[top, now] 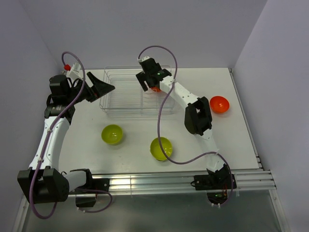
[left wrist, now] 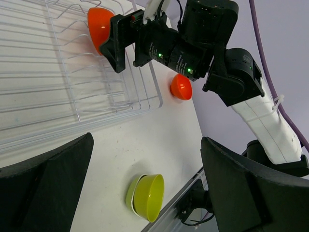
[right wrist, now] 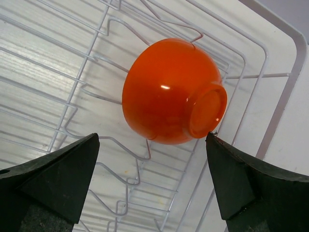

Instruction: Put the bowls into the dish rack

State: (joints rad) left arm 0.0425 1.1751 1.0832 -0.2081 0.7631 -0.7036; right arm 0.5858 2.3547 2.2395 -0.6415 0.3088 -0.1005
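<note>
The wire dish rack stands at the table's back middle. One orange bowl lies on its side among the prongs at the rack's right end. My right gripper is open just above it, its fingertips on either side and holding nothing; it also shows in the top view. My left gripper is open and empty at the rack's left edge. A second orange bowl sits on the table at the right. Two green bowls sit in front of the rack.
In the left wrist view the rack, both orange bowls and the right arm show. The nearer green bowl looks like two nested together. An aluminium rail runs along the near edge. Walls enclose the table.
</note>
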